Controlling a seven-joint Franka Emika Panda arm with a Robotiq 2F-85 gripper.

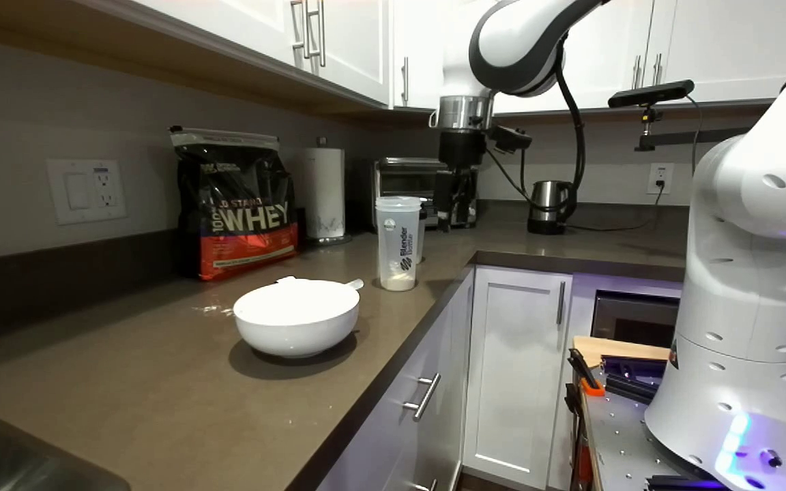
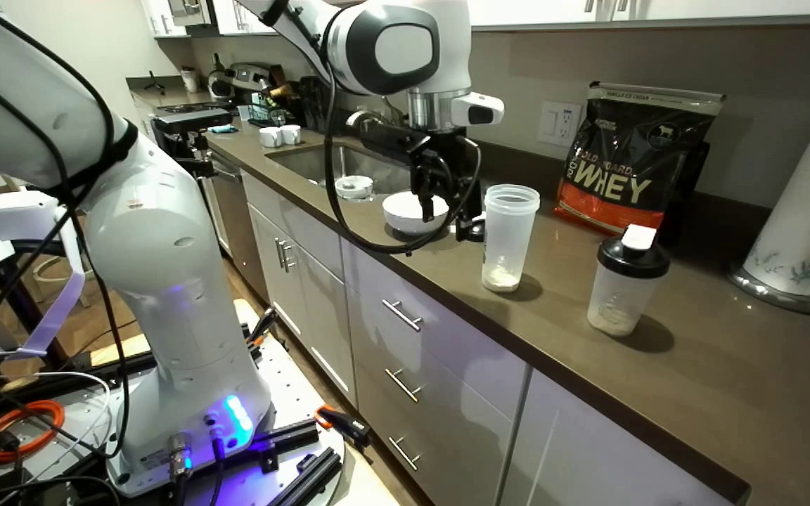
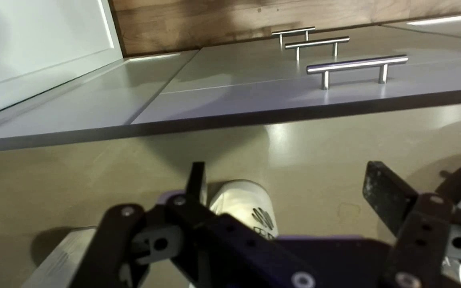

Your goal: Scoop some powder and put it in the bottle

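Observation:
The bottle, a translucent shaker cup without a lid, stands upright on the counter in both exterior views. Pale powder covers its bottom. Left of it in an exterior view sits a white bowl, with a pale handle jutting over its rim; glare hides whether powder lies inside. My gripper hangs fingers down near the bottle, open and holding nothing. In the wrist view the bottle shows below, close beside the left finger and partly covered by it. White specks mark the right finger pad.
A second shaker with a black lid stands close to the bottle. The WHEY bag and a paper towel roll line the wall. Farther back are a toaster oven and a steel kettle. The counter's front edge runs alongside.

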